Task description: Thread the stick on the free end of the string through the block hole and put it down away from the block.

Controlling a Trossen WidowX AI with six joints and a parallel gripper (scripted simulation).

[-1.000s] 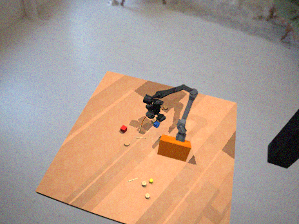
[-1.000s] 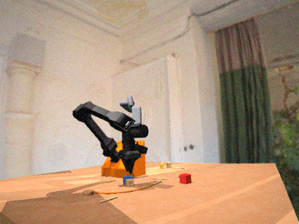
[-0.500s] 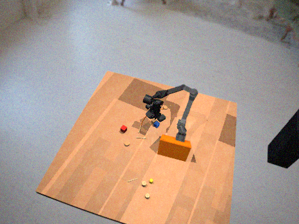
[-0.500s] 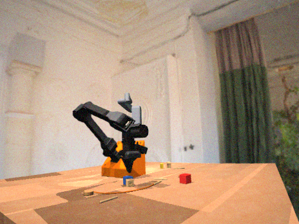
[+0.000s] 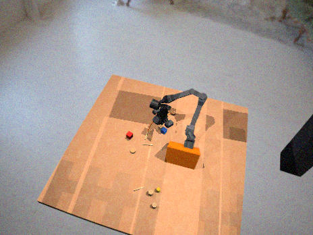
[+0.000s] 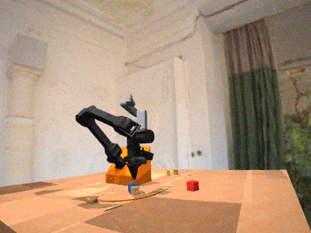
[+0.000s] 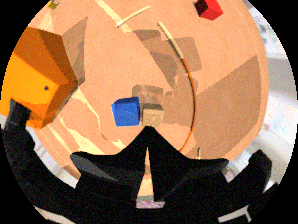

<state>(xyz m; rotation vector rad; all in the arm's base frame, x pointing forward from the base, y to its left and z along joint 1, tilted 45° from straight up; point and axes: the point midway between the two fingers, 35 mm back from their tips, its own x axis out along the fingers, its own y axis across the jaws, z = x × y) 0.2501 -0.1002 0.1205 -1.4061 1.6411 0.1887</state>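
Note:
A small tan wooden block (image 6: 135,190) (image 7: 153,115) stands beside the blue cube; its hole cannot be made out. My gripper (image 6: 135,178) (image 7: 148,129) is shut and empty, pointing down above the block. The round wooden button (image 5: 173,113) (image 6: 92,199) lies flat on the table. The orange string (image 5: 150,125) (image 6: 134,199) (image 7: 194,100) curves from it across the table. The thin stick (image 5: 146,136) (image 6: 163,189) (image 7: 171,40) on its free end lies on the table. In the wrist view, my fingers hide the button.
The blue cube (image 5: 163,130) (image 7: 126,111) is close to the block. A red cube (image 5: 129,135) (image 6: 192,185) (image 7: 208,9) and a loose stick (image 5: 148,144) (image 6: 166,186) (image 7: 133,16) lie farther off. Another loose stick (image 6: 113,207) lies near the button. The orange base (image 5: 183,156) stands to one side.

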